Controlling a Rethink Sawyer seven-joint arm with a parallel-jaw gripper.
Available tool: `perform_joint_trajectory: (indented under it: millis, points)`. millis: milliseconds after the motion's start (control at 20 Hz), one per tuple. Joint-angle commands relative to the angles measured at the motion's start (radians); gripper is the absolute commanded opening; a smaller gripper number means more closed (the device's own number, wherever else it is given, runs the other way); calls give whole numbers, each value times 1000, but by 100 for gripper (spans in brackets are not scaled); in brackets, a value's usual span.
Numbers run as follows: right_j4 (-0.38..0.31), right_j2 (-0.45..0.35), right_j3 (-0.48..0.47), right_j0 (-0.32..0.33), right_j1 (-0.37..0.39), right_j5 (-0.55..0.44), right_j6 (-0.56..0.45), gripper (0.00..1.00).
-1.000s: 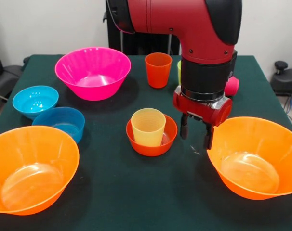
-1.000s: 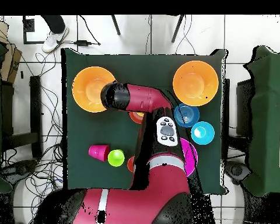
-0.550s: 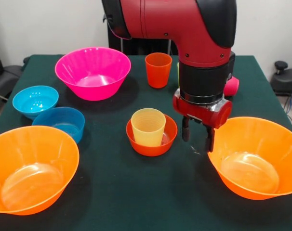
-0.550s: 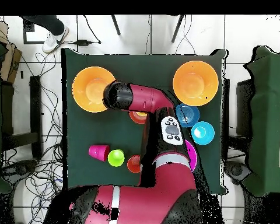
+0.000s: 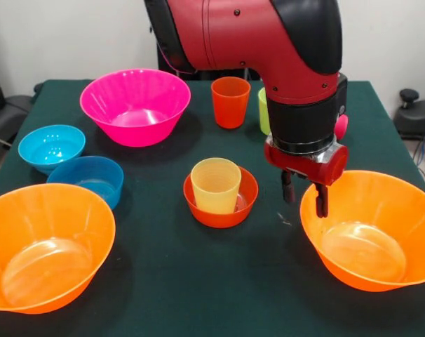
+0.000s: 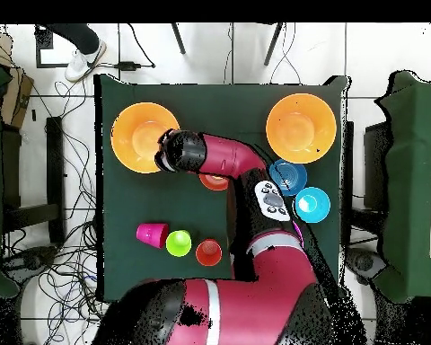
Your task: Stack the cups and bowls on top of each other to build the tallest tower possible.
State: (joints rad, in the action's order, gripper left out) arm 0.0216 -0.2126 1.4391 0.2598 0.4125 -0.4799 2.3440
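Observation:
My gripper [image 5: 304, 197] hangs open and empty at the near-left rim of the right large orange bowl [image 5: 381, 232], one fingertip [image 5: 322, 203] over that rim. Left of it, the ribbed pale yellow cup [image 5: 215, 184] stands inside the small red-orange bowl [image 5: 230, 210]. An orange cup [image 5: 231, 102] stands upright at the back. The lime green cup [image 5: 262, 111] and red-pink cup [image 5: 341, 126] are mostly hidden behind the arm. The overhead view shows all three cups in a row: red-pink [image 6: 150, 234], green [image 6: 179, 243], orange [image 6: 207, 252].
A large magenta bowl [image 5: 135, 105] sits at the back left. A light blue bowl [image 5: 51, 146] and a darker blue bowl [image 5: 86, 179] stand along the left side. The second large orange bowl [image 5: 44, 246] fills the front left corner.
The gripper has shifted right in the front view, from beside the red-orange bowl to the right orange bowl's rim. It stays open. No object has moved.

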Motion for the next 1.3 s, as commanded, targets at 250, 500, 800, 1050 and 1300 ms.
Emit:
perform_joint_trajectory:
  millis: [250,500,800,1050,1300]
  points:
    - [-97,-208,66,65,-48,-14,-196,100]
    - [-139,-232,52,82,-67,10,-202,100]
    - [-184,-256,43,99,-84,28,-194,100]
    - [-230,-237,26,86,-85,53,-162,100]
    - [-263,-219,7,71,-87,58,-130,100]
